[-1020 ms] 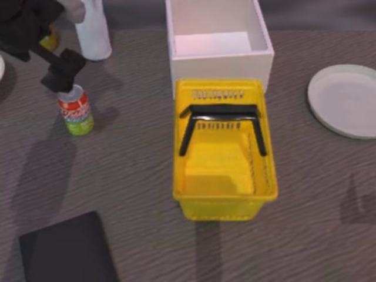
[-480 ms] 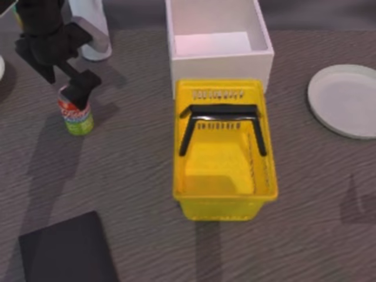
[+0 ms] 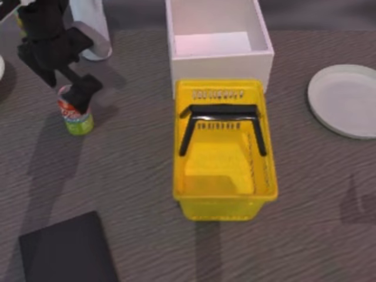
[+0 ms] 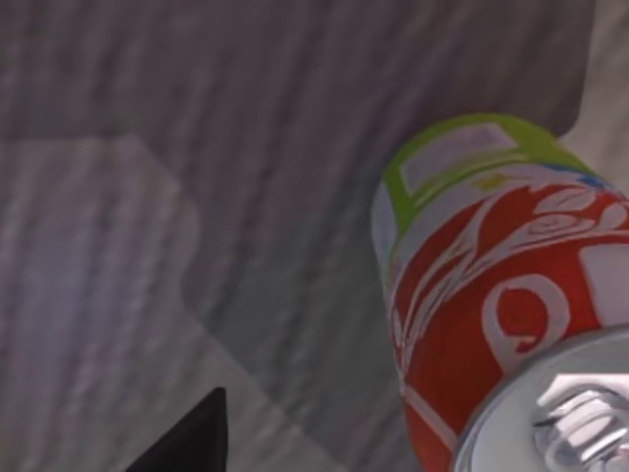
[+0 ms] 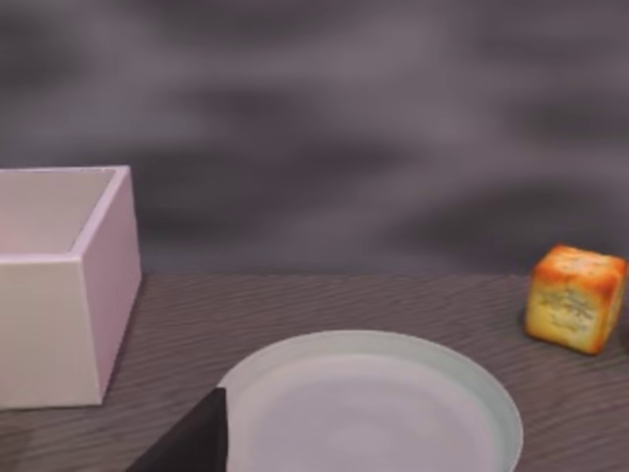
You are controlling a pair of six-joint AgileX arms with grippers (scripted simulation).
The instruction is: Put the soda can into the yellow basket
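The soda can [image 3: 76, 119], red above and lime-green below, stands upright at the table's left. My left gripper [image 3: 76, 97] hangs right over its top, open, with one dark finger [image 3: 86, 89] crossing the can's rim. The left wrist view shows the can [image 4: 491, 295] close up, its silver top at the frame's edge and one black fingertip [image 4: 192, 442] off to its side with a gap between them. The yellow basket [image 3: 183, 141] sits mid-table, its black handle folded across the opening. Only one fingertip [image 5: 192, 438] of my parked, open right gripper shows, above a white plate.
A white square box [image 3: 220, 61] stands just behind the basket. A white cylinder [image 3: 93, 32] rises behind the can, close to my left arm. A white plate [image 3: 343, 100] lies at the right, an orange cube [image 5: 575, 298] beyond it. A black slab [image 3: 64, 247] lies front left.
My left arm has swung right and turned, bringing the gripper over the can's top. The can and basket have not moved.
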